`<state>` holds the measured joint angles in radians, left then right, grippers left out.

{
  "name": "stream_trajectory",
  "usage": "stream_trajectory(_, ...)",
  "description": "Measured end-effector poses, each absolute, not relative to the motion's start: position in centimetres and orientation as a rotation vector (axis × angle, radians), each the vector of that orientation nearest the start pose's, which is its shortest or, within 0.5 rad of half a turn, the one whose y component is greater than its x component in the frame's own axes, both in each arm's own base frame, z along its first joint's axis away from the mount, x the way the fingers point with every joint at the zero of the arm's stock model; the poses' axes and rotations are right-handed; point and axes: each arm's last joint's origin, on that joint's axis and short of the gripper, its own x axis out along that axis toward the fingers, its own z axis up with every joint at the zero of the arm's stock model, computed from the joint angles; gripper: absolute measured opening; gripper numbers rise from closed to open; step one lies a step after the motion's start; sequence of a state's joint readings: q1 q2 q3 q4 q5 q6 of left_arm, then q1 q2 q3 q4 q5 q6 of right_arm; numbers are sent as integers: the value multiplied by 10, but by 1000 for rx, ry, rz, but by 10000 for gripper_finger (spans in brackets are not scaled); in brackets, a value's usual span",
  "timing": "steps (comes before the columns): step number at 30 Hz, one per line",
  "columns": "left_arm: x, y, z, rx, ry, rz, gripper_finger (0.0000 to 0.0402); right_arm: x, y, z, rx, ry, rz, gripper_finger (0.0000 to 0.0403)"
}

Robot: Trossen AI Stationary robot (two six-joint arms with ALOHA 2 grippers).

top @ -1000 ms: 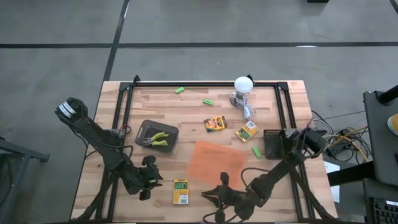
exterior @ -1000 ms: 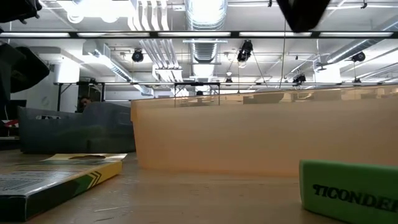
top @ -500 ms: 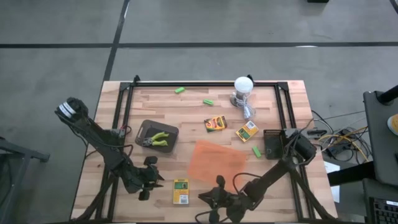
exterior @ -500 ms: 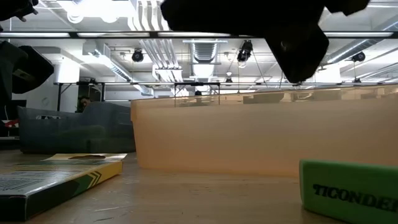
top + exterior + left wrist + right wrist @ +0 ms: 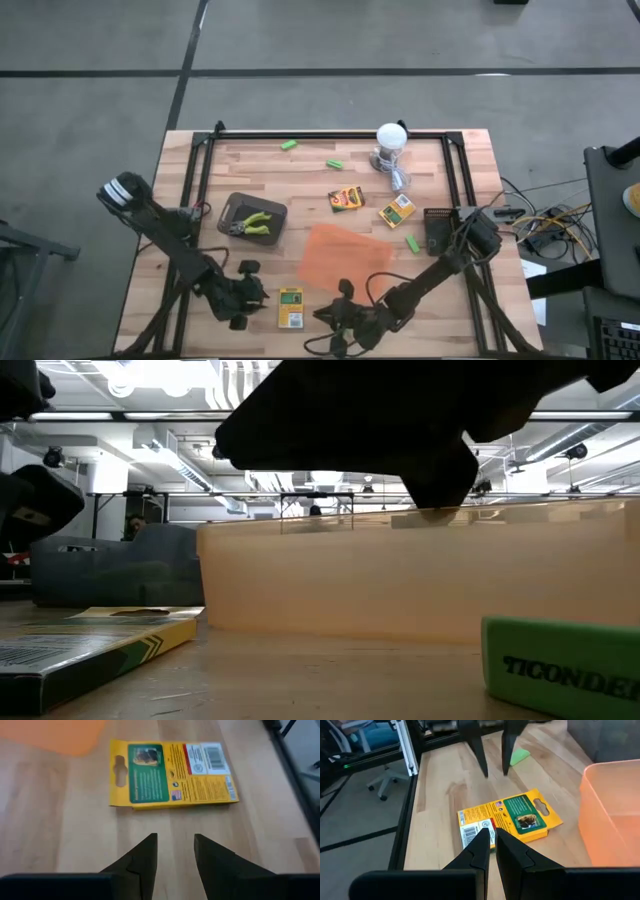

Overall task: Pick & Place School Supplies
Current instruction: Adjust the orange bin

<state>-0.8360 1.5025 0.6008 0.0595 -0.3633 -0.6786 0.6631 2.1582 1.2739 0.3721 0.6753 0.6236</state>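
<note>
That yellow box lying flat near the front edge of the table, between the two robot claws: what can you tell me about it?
The yellow crayon box is a flat carton, apparently cardboard, lying on the wooden table with its printed back up: a green panel, small print, a barcode and a hang hole at one end. It lies just off the orange tray. The left gripper, fingers parted, points at it from one side, the shut right gripper from the other. Neither appears to touch it.

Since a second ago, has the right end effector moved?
Yes. In the high view the right end effector has slid leftward along the table's near edge, closing on the yellow crayon box, which lies where it was.
</note>
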Motion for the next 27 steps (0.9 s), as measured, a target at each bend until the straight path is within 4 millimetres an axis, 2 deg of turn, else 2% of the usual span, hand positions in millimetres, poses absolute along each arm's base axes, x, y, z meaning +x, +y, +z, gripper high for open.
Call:
stream_trajectory(4,193,-199,134,-149,832,-178,133,364,262,130,301,365,-148,27)
stream_trajectory(8,199,-205,132,-147,841,-181,133,358,263,132,235,332,-252,27)
stream_trajectory(16,200,-206,137,-153,829,-189,133,341,250,124,187,532,-362,27)
stream_trajectory(27,199,-206,137,-160,830,-186,133,333,233,125,95,597,-480,27)
